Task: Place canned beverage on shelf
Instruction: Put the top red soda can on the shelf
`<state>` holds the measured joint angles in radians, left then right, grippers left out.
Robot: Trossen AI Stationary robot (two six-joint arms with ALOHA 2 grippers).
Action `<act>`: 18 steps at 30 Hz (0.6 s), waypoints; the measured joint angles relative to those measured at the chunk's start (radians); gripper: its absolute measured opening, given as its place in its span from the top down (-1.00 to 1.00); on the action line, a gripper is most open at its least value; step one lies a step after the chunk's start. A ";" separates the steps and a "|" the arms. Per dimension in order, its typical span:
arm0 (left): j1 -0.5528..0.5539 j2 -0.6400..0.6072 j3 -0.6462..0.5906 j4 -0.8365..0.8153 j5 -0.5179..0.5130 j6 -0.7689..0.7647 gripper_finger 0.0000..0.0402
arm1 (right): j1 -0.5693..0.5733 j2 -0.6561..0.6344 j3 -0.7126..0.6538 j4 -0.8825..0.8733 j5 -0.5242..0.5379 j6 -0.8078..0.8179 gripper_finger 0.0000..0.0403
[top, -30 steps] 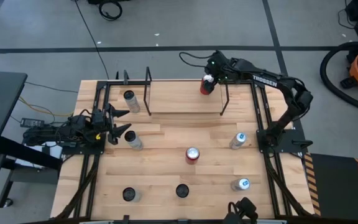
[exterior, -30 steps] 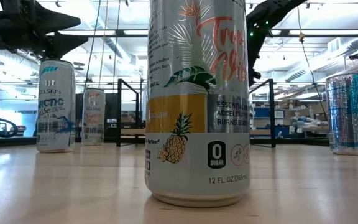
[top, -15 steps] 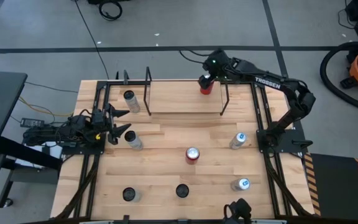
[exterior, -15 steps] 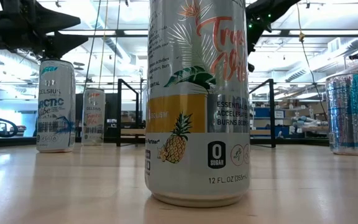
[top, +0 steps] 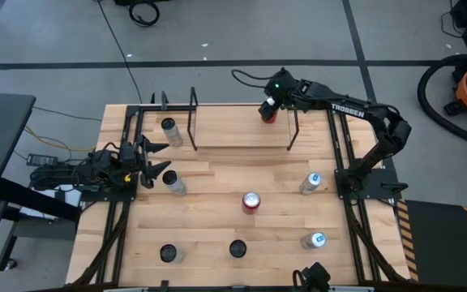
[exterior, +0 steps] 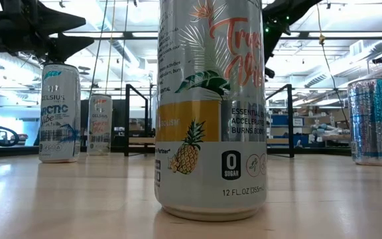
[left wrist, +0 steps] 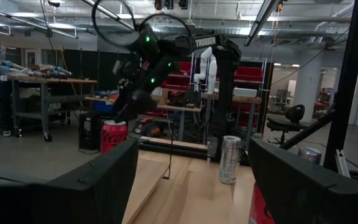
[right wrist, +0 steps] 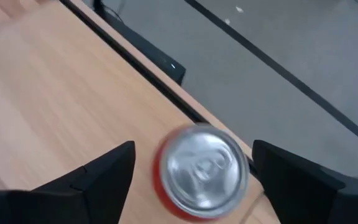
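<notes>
A red can stands upright on the far right part of the shelf's light wood board, between the black end frames. My right gripper is open above it. In the right wrist view the two fingers stand on either side of the can's silver top, clear of it. The can also shows in the left wrist view, under the right arm. My left gripper waits open and empty at the table's left edge.
Several more cans stand on the table: silver ones near the left gripper, a red one in the middle, two at the right, two near the front. One can fills the low view.
My right gripper has risen a little above the red can and shifted slightly toward the table's left. The can has stayed upright in its place on the shelf.
</notes>
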<state>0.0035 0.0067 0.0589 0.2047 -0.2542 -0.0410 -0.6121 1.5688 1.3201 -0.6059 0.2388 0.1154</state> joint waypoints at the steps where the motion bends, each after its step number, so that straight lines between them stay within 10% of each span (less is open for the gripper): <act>1: 0.000 0.000 0.000 0.001 0.000 0.000 -0.53 | 0.000 0.000 -0.003 -0.005 0.003 0.001 -0.61; 18: 0.000 0.000 0.000 0.002 0.000 0.000 -0.53 | -0.026 0.031 -0.003 -0.074 0.053 0.017 -0.58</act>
<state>0.0032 0.0066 0.0589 0.2067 -0.2540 -0.0409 -0.6384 1.5998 1.3170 -0.6802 0.2915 0.1325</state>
